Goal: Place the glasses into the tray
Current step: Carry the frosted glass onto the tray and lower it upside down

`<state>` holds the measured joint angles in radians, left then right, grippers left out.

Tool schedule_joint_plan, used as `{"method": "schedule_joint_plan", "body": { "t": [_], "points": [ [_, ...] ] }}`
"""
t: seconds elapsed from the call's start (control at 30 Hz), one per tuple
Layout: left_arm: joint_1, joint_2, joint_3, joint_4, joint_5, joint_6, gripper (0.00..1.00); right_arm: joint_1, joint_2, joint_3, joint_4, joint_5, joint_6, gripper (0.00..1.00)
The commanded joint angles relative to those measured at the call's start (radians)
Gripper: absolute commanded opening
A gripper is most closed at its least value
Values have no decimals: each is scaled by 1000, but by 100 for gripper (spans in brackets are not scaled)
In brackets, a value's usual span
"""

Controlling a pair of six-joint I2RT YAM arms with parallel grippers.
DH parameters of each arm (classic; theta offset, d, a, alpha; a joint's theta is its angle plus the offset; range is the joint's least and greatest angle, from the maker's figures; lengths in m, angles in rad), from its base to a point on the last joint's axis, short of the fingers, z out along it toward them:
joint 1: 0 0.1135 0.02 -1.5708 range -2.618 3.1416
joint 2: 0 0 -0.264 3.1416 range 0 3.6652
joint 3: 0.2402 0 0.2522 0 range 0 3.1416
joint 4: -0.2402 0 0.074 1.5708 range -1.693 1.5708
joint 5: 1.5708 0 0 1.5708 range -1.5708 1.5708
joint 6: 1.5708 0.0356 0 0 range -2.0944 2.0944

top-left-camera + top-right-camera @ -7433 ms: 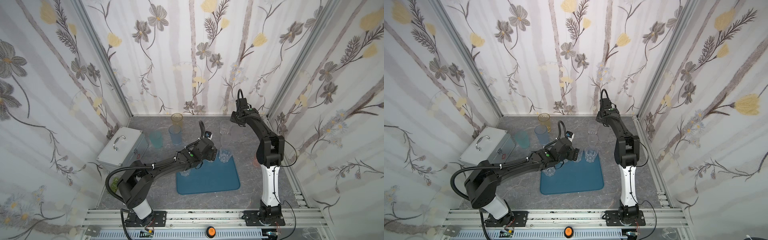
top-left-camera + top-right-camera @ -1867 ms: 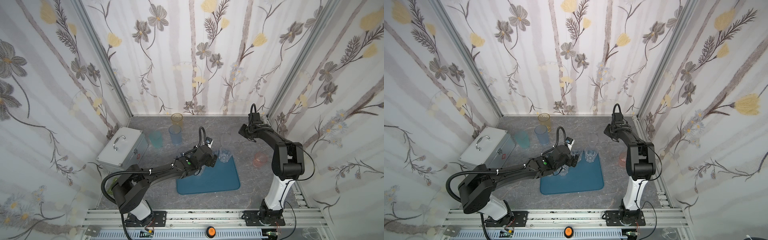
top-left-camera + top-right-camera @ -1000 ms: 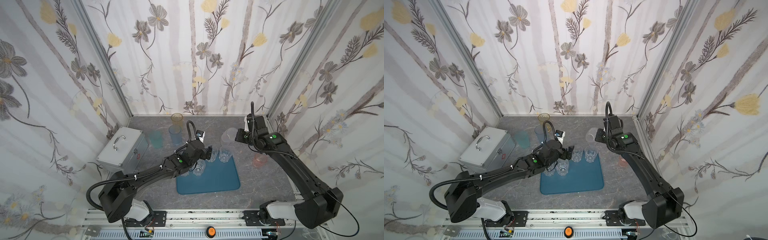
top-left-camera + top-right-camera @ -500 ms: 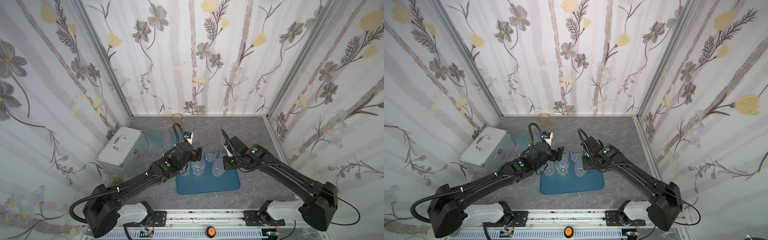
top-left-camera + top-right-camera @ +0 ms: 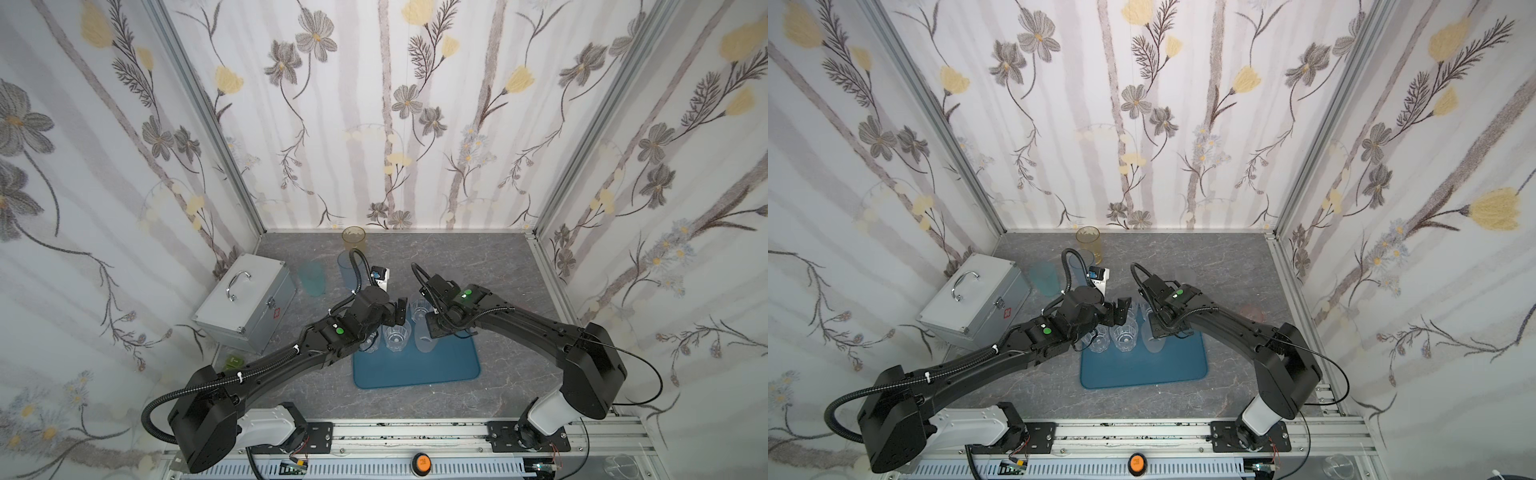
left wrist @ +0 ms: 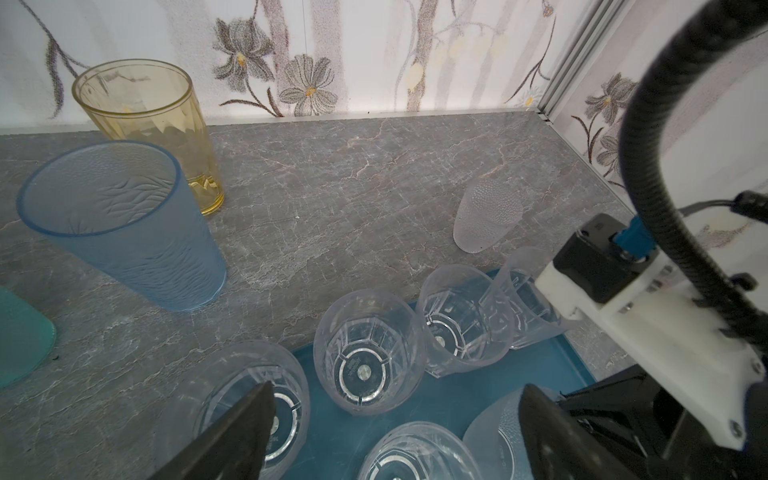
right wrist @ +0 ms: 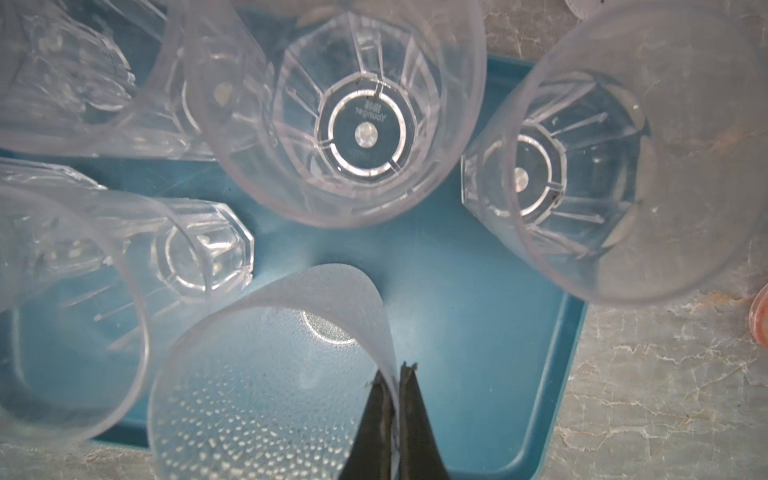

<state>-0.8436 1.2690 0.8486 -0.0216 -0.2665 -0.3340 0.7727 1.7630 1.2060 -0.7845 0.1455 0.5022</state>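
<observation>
The teal-blue tray (image 5: 415,370) (image 7: 457,291) lies mid-table, with several clear faceted glasses (image 5: 397,337) (image 6: 365,365) upright in its back part. My right gripper (image 7: 397,370) is shut on the rim of a frosted white glass (image 5: 423,338) (image 7: 257,395). That glass hangs tilted over the tray beside the clear ones, and I cannot tell whether its base touches. My left gripper (image 6: 397,388) (image 5: 397,316) stands open and empty above the tray's back-left glasses. Amber (image 5: 353,239), blue (image 5: 347,270), teal (image 5: 311,278) and pink (image 5: 1250,311) glasses stand on the table.
A silver metal case (image 5: 245,303) with a handle sits at the left. A second frosted glass (image 6: 486,216) lies on the grey table behind the tray. Flowered walls close in three sides. The front half of the tray holds nothing.
My right arm has carried the frosted glass from the back right down over the tray, beside the clear glasses. My left gripper has stayed open and drawn back slightly to the left.
</observation>
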Motion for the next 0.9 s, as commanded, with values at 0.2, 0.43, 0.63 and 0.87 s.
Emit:
{"method": "schedule_joint_plan", "body": {
  "t": [0.2,0.43,0.63,0.87],
  "points": [
    [-5,22,11,5,1,-10,94,-1,35,8,51,9,-20,13],
    [-5,41,22,5,2,-7,94,-1,-3,8,6,-32,-33,9],
    [-7,64,33,6,7,-6,94,-2,-1,-9,13,-27,-30,11],
    [-14,48,21,5,-1,-5,94,-2,8,10,25,-50,-24,27]
  ]
}}
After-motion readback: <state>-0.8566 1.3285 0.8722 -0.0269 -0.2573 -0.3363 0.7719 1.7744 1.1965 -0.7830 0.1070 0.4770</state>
